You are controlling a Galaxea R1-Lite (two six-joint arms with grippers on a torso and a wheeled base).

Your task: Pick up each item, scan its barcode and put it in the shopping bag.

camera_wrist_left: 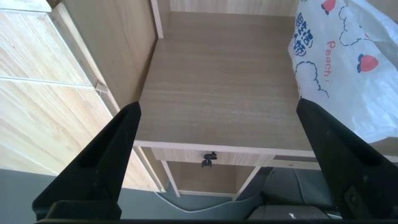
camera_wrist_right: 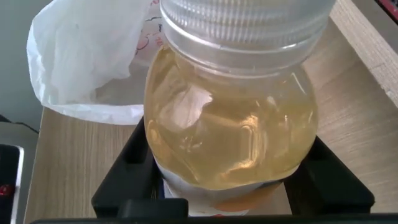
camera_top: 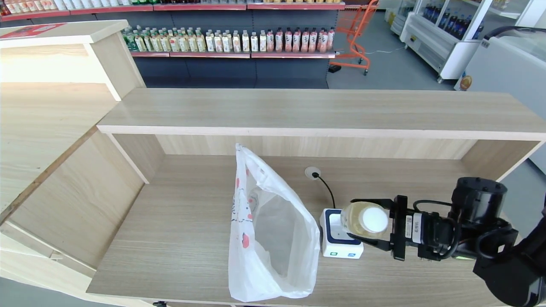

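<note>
Head view: the right gripper (camera_top: 362, 221) is clamped on the bottle (camera_top: 367, 219) of yellow drink, over the scanner (camera_top: 339, 247), just right of the shopping bag (camera_top: 268, 230) on the counter (camera_top: 179, 230); left wrist view: the left gripper (camera_wrist_left: 219, 112) gapes wide, holding nothing, above the counter's near left edge; right wrist view: the bottle (camera_wrist_right: 230, 124) sits gripped, the bag (camera_wrist_right: 87, 56) beyond it.

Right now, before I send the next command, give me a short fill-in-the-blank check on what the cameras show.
1. The bottle held in the right gripper has a ____ cap.
2. The bottle hangs over the scanner, which stands on the robot's ____ side of the shopping bag.
3. The left gripper holds nothing, and its jaws stand ____.

Missing words: white; right; open.
</note>
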